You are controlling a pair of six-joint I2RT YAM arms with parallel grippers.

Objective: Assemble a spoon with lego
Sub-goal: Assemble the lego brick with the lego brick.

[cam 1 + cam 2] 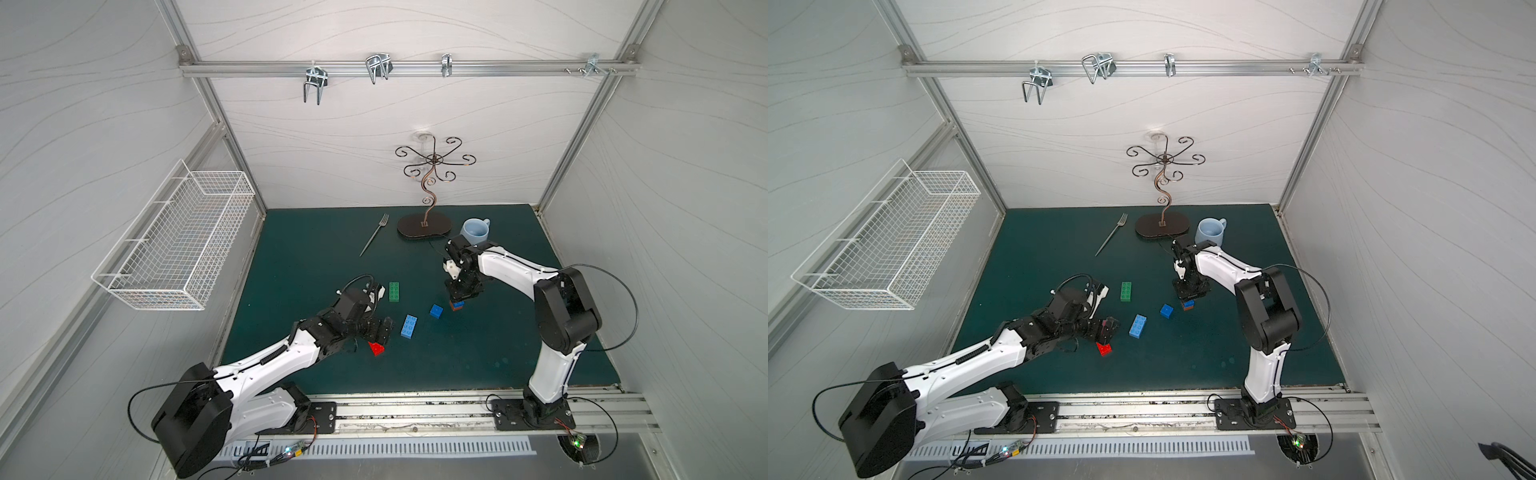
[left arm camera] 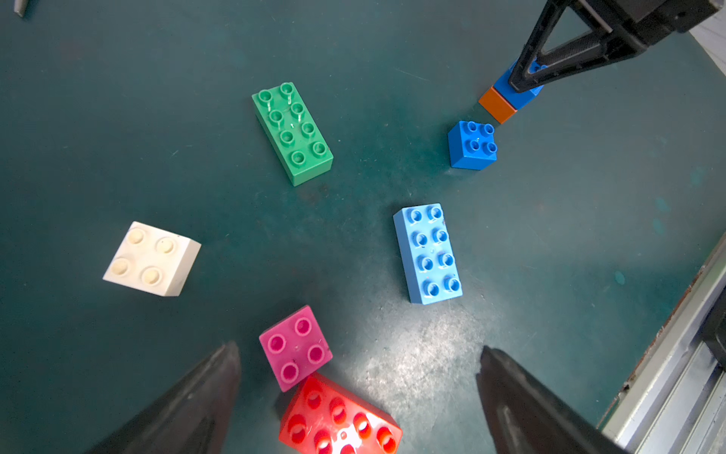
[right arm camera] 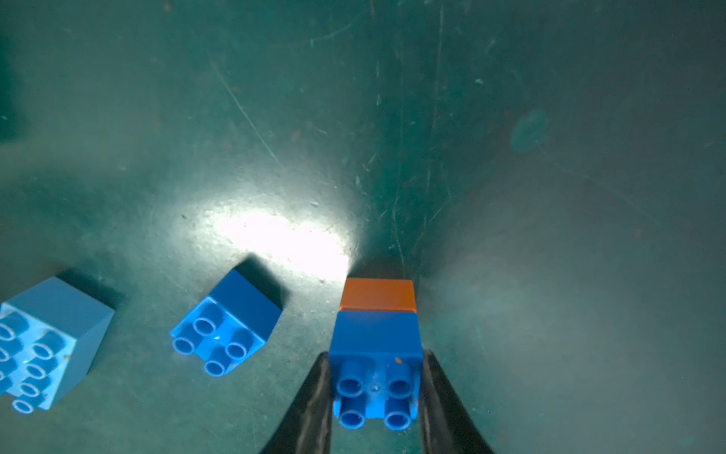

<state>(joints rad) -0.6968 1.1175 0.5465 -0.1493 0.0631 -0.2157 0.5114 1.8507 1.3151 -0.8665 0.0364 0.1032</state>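
Progress: early. My right gripper (image 3: 376, 359) is pinched onto a short blue brick (image 3: 375, 338) seated on the orange brick (image 3: 377, 294). This two-brick start of the spoon stem sits just right of centre on the green mat (image 1: 498, 353) in both top views. My left gripper (image 2: 358, 348) is spread wide and holds nothing, above the pink brick (image 2: 294, 348), which lies against the red brick (image 2: 340, 420). Loose near centre: second short blue brick (image 1: 436, 311), light blue brick (image 1: 409, 326), green brick (image 1: 394, 291), cream brick (image 2: 151, 258). Judgement: one joint made; the remaining stem and the whole head are outstanding
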